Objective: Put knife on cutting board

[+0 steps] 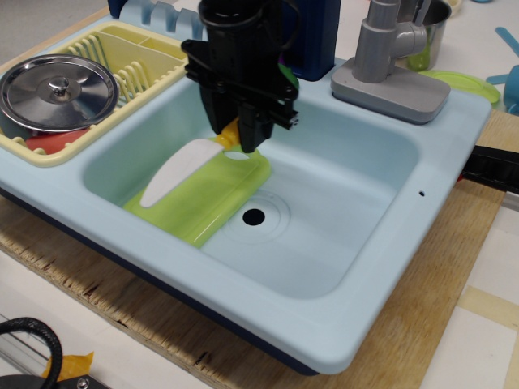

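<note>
One pale blue toy sink (389, 267) fills most of the frame, resting on a wooden surface (442, 340). No writing or labels can be read on anything. Left of centre in the basin lies the lime-green cutting board (212, 198), its handle hole toward the upper right, with the round drain (254, 216) just beside its lower right edge. At upper left sits a pale yellow dish rack (154, 57) holding a steel lid (58, 91). A grey faucet (389, 61) stands at upper right. The black hand (237, 139) comes down at top centre, clenched on the yellow handle of the knife (174, 172). The knife's white blade slants down to the left over the board's upper left edge; whether it touches the board cannot be told.
</note>
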Robot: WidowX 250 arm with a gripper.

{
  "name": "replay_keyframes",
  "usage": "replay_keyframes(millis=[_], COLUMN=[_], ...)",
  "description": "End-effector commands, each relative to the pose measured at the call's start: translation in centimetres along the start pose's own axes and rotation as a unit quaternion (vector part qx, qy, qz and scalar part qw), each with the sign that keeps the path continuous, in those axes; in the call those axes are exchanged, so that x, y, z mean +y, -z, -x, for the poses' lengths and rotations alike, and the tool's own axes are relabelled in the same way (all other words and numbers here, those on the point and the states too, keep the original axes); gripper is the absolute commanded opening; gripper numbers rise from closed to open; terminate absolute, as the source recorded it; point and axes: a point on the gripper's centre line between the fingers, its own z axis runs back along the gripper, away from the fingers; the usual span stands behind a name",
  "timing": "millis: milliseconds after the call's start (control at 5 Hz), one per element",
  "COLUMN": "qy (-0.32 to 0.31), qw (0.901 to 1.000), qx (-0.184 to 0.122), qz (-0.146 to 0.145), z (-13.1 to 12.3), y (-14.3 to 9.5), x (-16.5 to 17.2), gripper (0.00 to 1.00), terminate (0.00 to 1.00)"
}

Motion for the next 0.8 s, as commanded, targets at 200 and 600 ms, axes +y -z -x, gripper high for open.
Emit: replay_keyframes(millis=[200,600], qy=[-0.003,-0.003], qw=[0.9997,0.9997], qx=[-0.024,-0.024], qz=[0.010,0.010], z=[0.22,0.22], y=[-0.49,-0.49], x=[1.32,1.32], gripper=[1.00,1.00], terminate=[0.00,1.00])
